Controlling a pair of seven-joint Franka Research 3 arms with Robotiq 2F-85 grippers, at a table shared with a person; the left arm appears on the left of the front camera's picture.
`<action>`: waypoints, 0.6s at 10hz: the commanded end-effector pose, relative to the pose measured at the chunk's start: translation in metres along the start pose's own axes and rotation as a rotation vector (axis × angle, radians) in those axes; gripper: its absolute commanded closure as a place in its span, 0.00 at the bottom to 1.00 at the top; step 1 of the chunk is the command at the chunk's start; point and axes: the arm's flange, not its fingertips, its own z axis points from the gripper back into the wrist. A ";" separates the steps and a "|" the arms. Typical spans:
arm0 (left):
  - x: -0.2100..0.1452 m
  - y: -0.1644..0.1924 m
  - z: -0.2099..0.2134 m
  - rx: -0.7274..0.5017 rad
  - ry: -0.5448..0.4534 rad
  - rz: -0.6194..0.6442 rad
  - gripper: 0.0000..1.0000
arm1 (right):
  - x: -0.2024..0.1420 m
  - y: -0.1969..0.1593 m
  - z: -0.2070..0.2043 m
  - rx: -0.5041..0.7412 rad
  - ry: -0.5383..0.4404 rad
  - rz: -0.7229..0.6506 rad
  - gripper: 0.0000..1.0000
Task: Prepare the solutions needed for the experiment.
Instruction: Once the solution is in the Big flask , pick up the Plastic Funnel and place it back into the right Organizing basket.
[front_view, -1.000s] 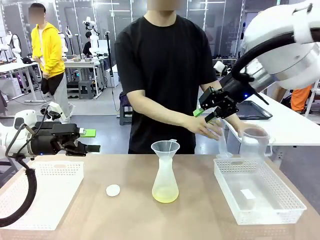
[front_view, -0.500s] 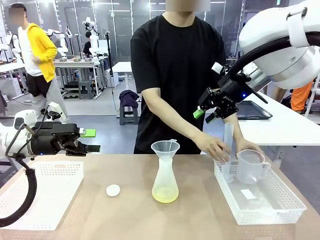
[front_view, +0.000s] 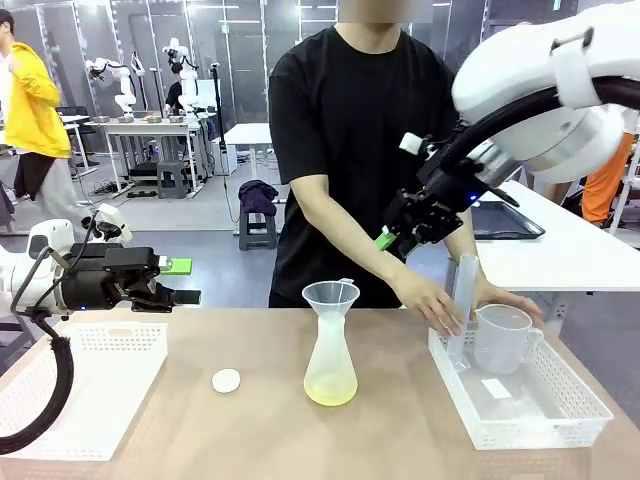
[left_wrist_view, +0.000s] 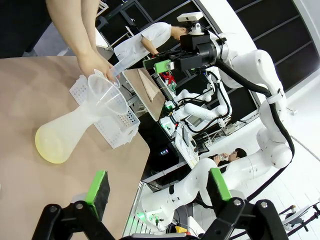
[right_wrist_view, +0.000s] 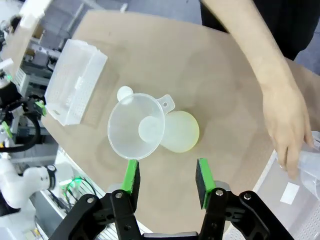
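Note:
The solutions (front_view: 330, 391) are a shallow pale yellow-green layer in the bottom of a frosted conical flask (front_view: 330, 355) at the table's middle, with a clear funnel (front_view: 330, 295) in its neck. In the right wrist view the liquid (right_wrist_view: 181, 132) lies right of the funnel (right_wrist_view: 136, 125). My right gripper (front_view: 391, 236) hangs open and empty high above the table, right of the flask, with its pads (right_wrist_view: 131, 176) apart. My left gripper (front_view: 188, 281) is open at the left, above the white basket, its fingers (left_wrist_view: 97, 192) pointing toward the flask (left_wrist_view: 70, 131).
A person across the table holds a clear measuring cylinder (front_view: 462, 290) and a beaker (front_view: 500, 338) inside the white basket (front_view: 560, 410) on the right. Another white basket (front_view: 60, 400) lies at the left. A small white disc (front_view: 226, 380) sits left of the flask.
The person has lowered the cylinder and the beaker from mid-air into the right basket. My right gripper has drifted a little left. The left arm has not moved.

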 end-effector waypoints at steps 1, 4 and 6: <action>0.001 -0.001 -0.001 -0.019 -0.014 0.008 0.00 | 0.022 0.007 -0.017 -0.068 0.066 0.000 0.42; 0.001 -0.001 -0.001 -0.019 -0.014 0.008 0.00 | 0.039 0.016 -0.040 -0.075 0.194 -0.027 0.42; 0.001 -0.001 -0.001 -0.019 -0.014 0.008 0.00 | 0.044 0.012 -0.054 -0.059 0.212 -0.042 0.42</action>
